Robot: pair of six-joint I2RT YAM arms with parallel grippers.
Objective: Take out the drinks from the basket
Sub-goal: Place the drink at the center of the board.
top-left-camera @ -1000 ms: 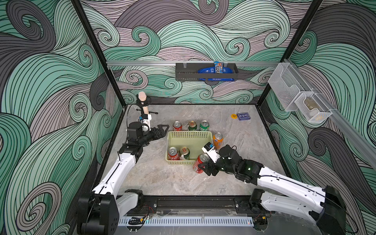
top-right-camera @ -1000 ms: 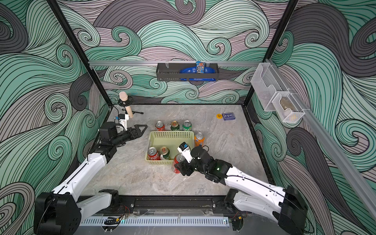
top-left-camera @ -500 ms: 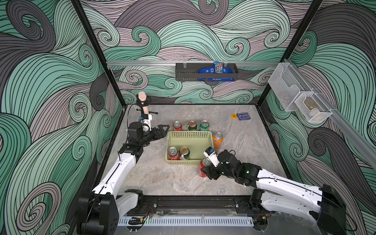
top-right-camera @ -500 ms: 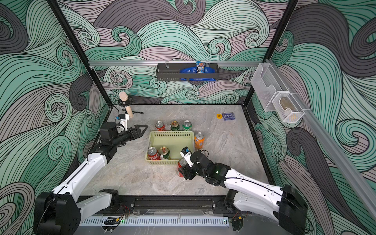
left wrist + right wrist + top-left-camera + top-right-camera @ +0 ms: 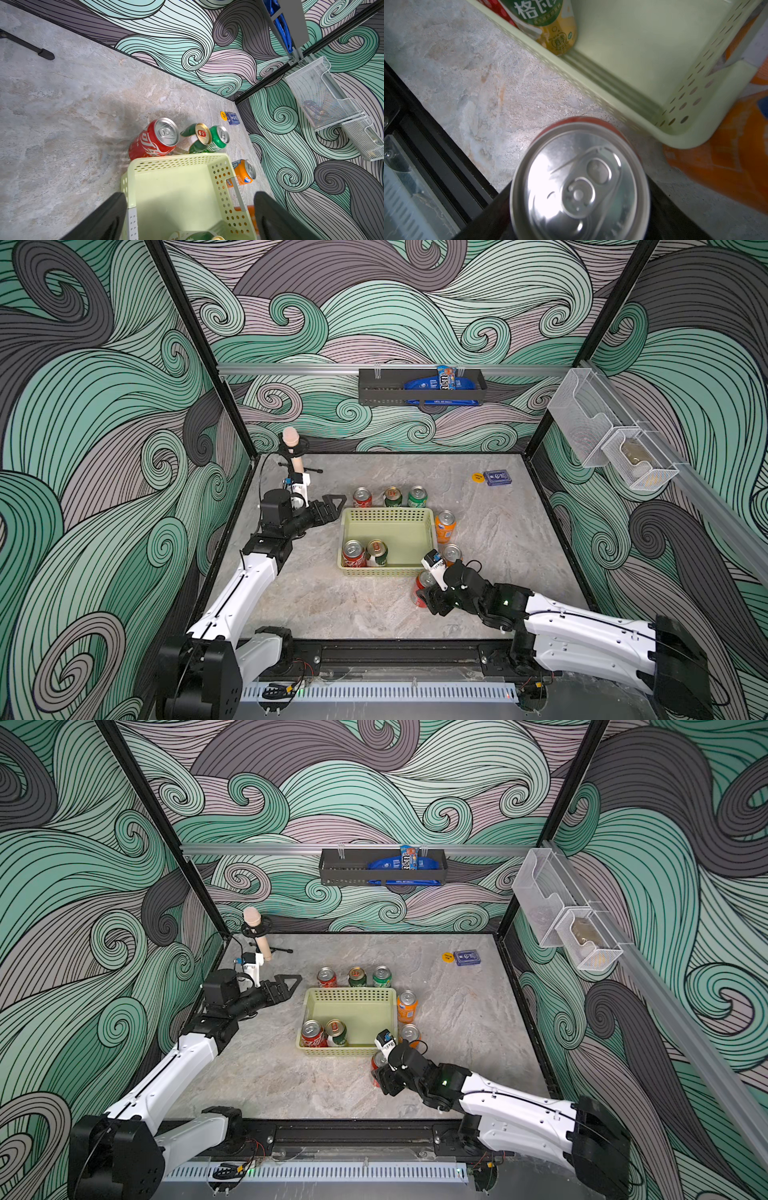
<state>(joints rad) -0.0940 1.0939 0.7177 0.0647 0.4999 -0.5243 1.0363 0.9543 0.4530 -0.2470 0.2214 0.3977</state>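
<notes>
The pale yellow-green basket (image 5: 386, 512) (image 5: 351, 992) stands mid-table and holds a red can (image 5: 353, 552) and a dark green-and-white can (image 5: 377, 552). Behind it stand three drinks: red (image 5: 362, 497), dark green (image 5: 392, 496) and bright green (image 5: 417, 496). Two orange cans (image 5: 445, 526) (image 5: 451, 554) stand at its right side. My right gripper (image 5: 430, 595) (image 5: 579, 207) is shut on a red can (image 5: 423, 589) (image 5: 579, 182), upright and low over the table just before the basket's near right corner. My left gripper (image 5: 332, 506) (image 5: 190, 195) is open by the basket's far left corner and holds nothing.
A microphone on a small stand (image 5: 291, 448) is at the back left. A blue card box (image 5: 497, 478) and a yellow disc (image 5: 478, 477) lie at the back right. A black wall rack (image 5: 419, 387) and white mesh bins (image 5: 611, 435) hang on the walls.
My right gripper has carried the red can from over the right part of the basket's front wall to the right, toward the front and lower; the can has gone from tilted to upright. The left arm has stayed still.
</notes>
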